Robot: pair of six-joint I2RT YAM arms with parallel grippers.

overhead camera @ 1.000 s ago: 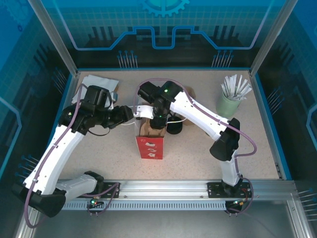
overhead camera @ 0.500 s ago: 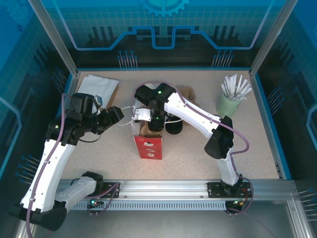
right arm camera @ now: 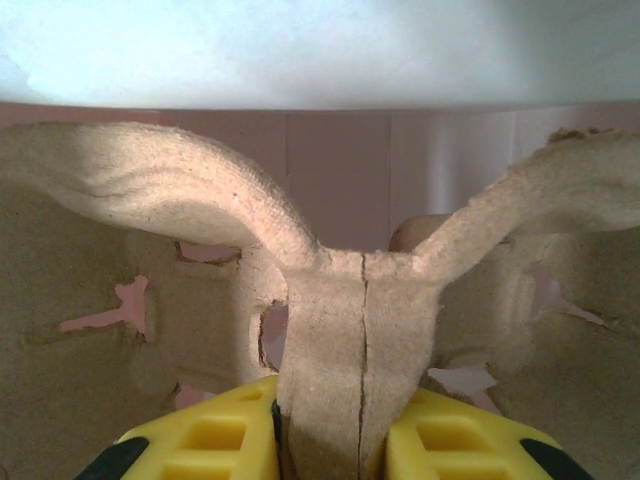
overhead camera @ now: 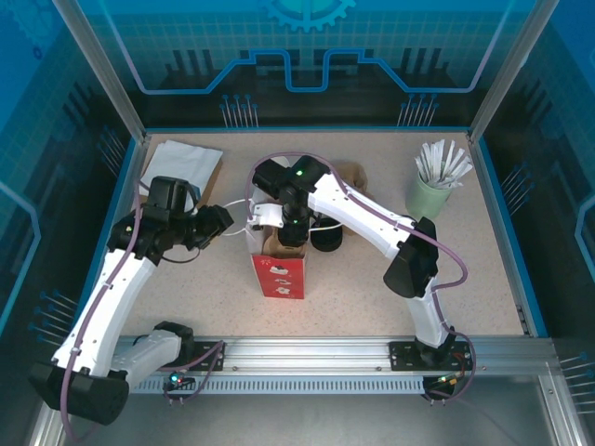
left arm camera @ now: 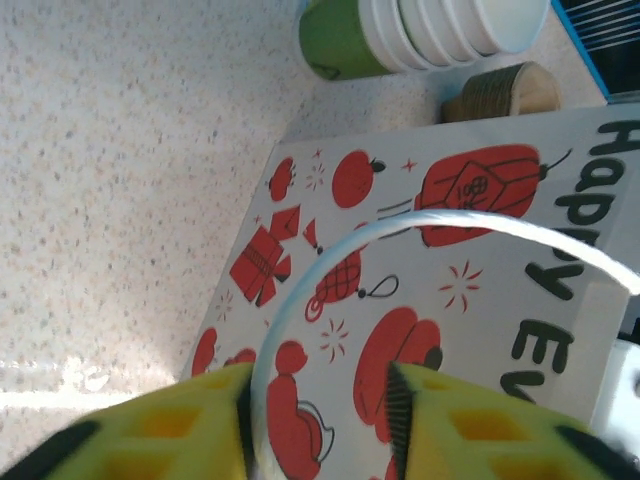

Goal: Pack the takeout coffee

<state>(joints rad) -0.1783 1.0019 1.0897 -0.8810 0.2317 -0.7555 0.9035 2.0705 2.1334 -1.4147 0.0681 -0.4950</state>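
The coffee [overhead camera: 327, 242] shows its black lid. It's standing on the table [overhead camera: 372, 302], just R of the gift bag [overhead camera: 279, 274] and tucked under the R arm. It's not packed yet and nothing's holding it.

Changes in the last sec:
- Your R gripper [overhead camera: 290, 230] has slid a touch left w/ the pulp carrier [right arm camera: 360, 330], and the bag went w/ it. The carrier's brown edge now sits in the bag mouth.
- R fingers are clamped on the carrier's centre tab, w/ bag wall behind it.
- Your L gripper [overhead camera: 221, 221] was up against the bag's top edge. It backed off left, then crept back in a bit.
- The white handle cord [left arm camera: 330, 250] is now stretched from the bag to the L gripper. L fingers are part way apart and the cord runs through the gap against one finger, so it's hooked, not pinched, afaict.

Meaning, IMO: the carrier goes in first w/ L holding the mouth open. The coffee is a separate step after, so you're early-to-mid.

Text: the bag side reads "Happy Ev…" in dark letters, rest cut off, w/ red lanterns, a gift box and round fruit printed round it. No brand is legible. The print on the bag front in the top view is too small to read. Beyond the bag in the L wrist cam are a green cup [left arm camera: 335, 40] w/ white rims nested in it and a brown ribbed sleeve [left arm camera: 500, 92], neither w/ writing.
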